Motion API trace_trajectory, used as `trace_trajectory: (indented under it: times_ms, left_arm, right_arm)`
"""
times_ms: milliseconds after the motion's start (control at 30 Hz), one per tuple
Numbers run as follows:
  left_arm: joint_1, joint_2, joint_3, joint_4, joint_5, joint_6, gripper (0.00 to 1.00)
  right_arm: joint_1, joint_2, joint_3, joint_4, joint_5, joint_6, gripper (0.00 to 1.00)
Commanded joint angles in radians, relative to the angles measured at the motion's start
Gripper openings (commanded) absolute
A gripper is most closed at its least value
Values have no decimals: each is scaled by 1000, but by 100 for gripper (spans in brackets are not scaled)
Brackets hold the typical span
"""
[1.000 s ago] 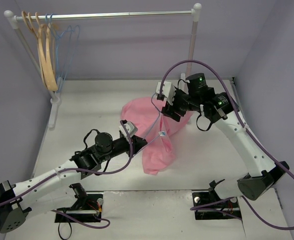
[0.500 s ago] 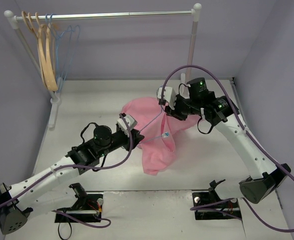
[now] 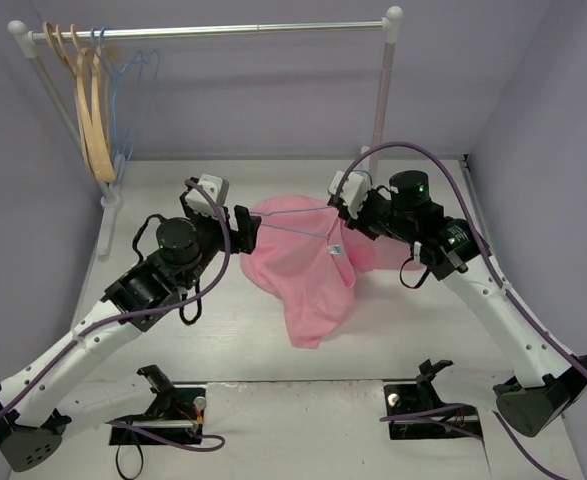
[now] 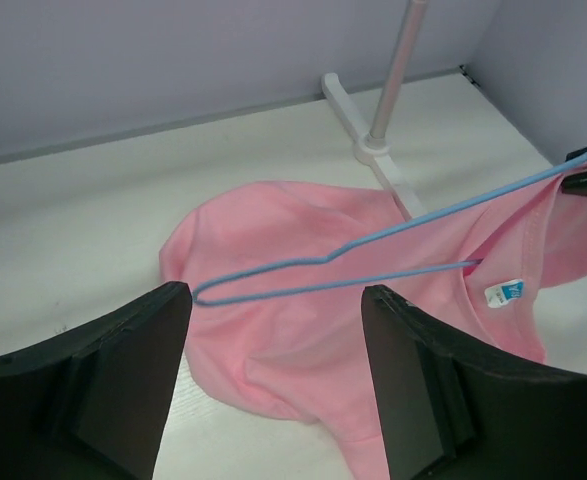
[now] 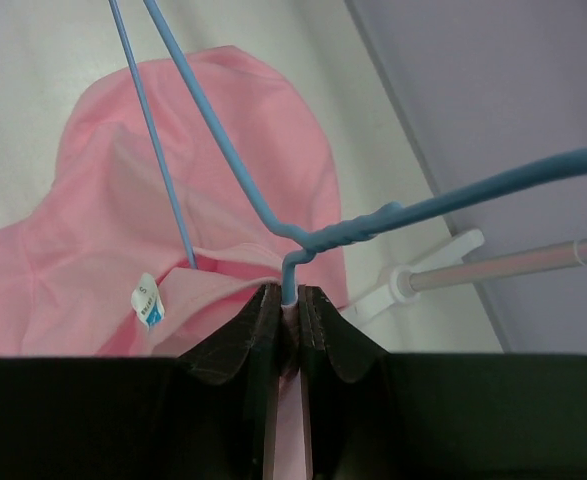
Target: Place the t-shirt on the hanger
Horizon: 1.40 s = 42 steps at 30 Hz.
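Observation:
The pink t-shirt lies crumpled on the table's middle. A light-blue wire hanger hovers over it, one arm running into the neck opening beside the white label. My right gripper is shut on the hanger just below its twisted neck, with a fold of pink collar also between the jaws. My left gripper stands open at the shirt's left edge; the hanger's free shoulder end hangs between its fingertips, touching neither. In the top view it sits left of the shirt.
A clothes rack's rail spans the back, with tan wooden hangers and more blue wire hangers bunched at its left end. Its right post and foot stand just behind the shirt. Purple walls close in the sides.
My left gripper opened, let go and swung from the shirt's front-left up to its far left. My right gripper closed on the hanger's neck, and the hanger now lies flatter across the shirt.

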Motion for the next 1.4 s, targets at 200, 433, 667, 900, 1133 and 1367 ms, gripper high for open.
trace_trajectory:
  times_ms: [200, 433, 667, 900, 1133, 1367]
  left_arm:
    - [-2, 10, 78, -108, 24, -398, 61]
    - [-128, 158, 13, -30, -57, -636, 61]
    - [-182, 319, 19, 87, -86, -831, 61]
    - [-214, 409, 73, 122, -152, -859, 61]
    - [-220, 513, 127, 137, -155, -891, 62]
    - [-219, 584, 173, 153, -154, -897, 61]
  right_arm:
    - [13, 1, -19, 344, 197, 170, 0]
    - [75, 33, -10, 430, 329, 247, 0]
    - [123, 58, -33, 454, 407, 286, 0]
    - [125, 58, -82, 522, 430, 324, 0]
    - [129, 76, -85, 553, 416, 356, 0]
    - [132, 73, -92, 554, 418, 361, 0]
